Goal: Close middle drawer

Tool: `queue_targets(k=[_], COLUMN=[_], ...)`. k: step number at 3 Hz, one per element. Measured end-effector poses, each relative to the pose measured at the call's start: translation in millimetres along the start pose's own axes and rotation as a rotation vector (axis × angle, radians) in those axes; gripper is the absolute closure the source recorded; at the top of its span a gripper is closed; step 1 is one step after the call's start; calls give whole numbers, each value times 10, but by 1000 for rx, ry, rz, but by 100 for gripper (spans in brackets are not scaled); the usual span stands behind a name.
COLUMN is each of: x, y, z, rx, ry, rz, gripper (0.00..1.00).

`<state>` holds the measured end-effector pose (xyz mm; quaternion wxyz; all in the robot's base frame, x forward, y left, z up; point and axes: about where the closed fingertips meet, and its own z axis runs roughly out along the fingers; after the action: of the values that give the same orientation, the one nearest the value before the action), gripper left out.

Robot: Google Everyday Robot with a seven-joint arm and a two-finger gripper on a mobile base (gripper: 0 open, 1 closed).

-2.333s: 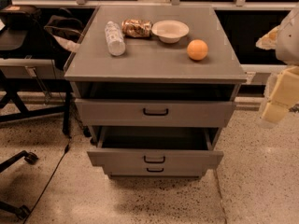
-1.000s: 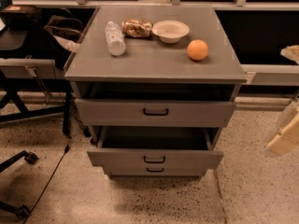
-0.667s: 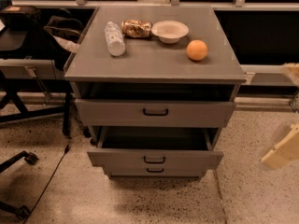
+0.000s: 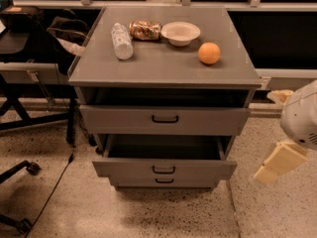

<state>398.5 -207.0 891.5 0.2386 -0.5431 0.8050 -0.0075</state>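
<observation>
So the grey middle drawer [image 4: 163,168] with the small black loop handle is pulled well out of the grey three-drawer cabinet. Its inside is dark and I can't make out any contents. The grey top drawer [image 4: 119,119] sticks out a bit too.

On the grey tabletop [image 4: 163,68] there's one of each:
- a clear plastic bottle [image 4: 122,40] on its side
- a drink can on its side
- a white bowl [image 4: 181,32]
- an orange [image 4: 209,53] near the right edge

The cream gripper [image 4: 280,161] hangs right of the cabinet, apart from the drawer. It's fully open.
</observation>
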Motion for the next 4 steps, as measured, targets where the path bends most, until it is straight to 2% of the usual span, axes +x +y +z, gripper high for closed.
queue_targets(k=[1, 2, 3, 4], x=[-33, -71, -79, -76], y=[91, 189, 231, 235], z=[338, 541, 629, 635], rx=[-71, -115, -144, -146], ry=[25, 48, 94, 99], rz=[-16, -26, -21, -20], gripper=[0, 0, 0, 0])
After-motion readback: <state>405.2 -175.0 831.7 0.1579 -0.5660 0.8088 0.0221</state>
